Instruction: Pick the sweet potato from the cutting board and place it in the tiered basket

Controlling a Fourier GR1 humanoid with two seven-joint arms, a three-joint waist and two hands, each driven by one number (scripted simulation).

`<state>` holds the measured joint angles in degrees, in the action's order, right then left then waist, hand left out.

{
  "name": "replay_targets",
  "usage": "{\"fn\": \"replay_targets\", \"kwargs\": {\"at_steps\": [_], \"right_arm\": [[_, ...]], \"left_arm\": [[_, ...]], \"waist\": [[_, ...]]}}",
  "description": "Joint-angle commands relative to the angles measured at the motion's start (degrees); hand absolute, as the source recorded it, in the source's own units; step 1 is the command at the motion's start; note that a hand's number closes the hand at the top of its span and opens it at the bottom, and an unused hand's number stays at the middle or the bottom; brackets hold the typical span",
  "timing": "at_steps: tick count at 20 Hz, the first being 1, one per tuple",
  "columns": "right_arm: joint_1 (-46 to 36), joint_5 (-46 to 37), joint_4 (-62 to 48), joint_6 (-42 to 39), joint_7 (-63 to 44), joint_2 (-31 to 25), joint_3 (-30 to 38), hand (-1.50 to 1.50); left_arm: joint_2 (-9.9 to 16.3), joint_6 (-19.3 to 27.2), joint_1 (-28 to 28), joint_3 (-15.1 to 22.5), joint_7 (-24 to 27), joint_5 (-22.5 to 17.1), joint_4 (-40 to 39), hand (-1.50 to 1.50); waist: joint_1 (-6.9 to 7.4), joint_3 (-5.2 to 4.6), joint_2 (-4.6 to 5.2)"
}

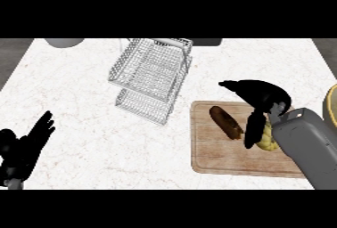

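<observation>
I'm looking steeply down on the white speckled stone surface through the head view. My right hand, black, on its grey forearm, is over the far right part of the pale wooden cutting board. Its fingers are spread and fairly straight: one reaches out to the left past the board's far edge, and the thumb or a finger hangs down toward me over the board. I read that hand as open, holding nothing.

The long, dark brown sweet potato lies on the board's far half, tilted, its far end pointing up-left. It sits just left of that hanging finger; I cannot tell if the 2 touch. Nothing is curled round it. A lumpy yellow item is on the board's right side, partly hidden behind my hand and forearm; I cannot tell what it is.

The silver wire tiered basket stands on the surface to the left of the board and further back, its 2 mesh trays showing 1 above the other, apart from the board.

My left hand is at the lower left edge, fingers up and straight, open, resting, well apart from everything.

A grey rounded thing peeks in at the top left edge, and a yellowish rim shows at the right edge.
</observation>
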<state>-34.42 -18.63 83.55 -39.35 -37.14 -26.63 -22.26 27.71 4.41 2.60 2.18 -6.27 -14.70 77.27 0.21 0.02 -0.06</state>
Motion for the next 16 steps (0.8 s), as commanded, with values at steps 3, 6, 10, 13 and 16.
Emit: {"fn": "replay_targets", "kwargs": {"at_steps": [3,6,10,13,16], "right_arm": [[-1.3,-0.5,-3.1,-6.2,1.3,0.3,6.2,-1.50],[0.9,-2.5,-1.5,-6.5,0.7,3.5,6.4,-1.50],[4.9,-6.7,-2.4,-3.9,7.1,2.9,6.8,-1.50],[3.7,-10.6,-8.7,-2.0,13.1,3.3,6.3,-1.50],[4.8,-13.0,-8.3,-0.7,14.6,4.9,7.1,-1.50]], "left_arm": [[-0.2,-3.9,1.6,-3.1,1.5,0.5,-1.7,0.00],[-3.0,-2.9,-2.8,-2.8,0.8,3.1,-3.6,0.00],[-4.3,-3.6,-1.5,-4.2,3.6,4.2,-6.5,0.00],[-3.4,-5.8,0.0,-5.3,4.8,4.3,-5.6,0.00],[-4.2,-4.9,3.1,-5.1,2.0,5.8,1.3,0.00]], "waist": [[0.13,-0.03,0.06],[-0.13,-0.03,0.05],[-0.08,-0.03,0.09],[0.16,-0.02,0.14],[0.23,0.00,0.07]]}}
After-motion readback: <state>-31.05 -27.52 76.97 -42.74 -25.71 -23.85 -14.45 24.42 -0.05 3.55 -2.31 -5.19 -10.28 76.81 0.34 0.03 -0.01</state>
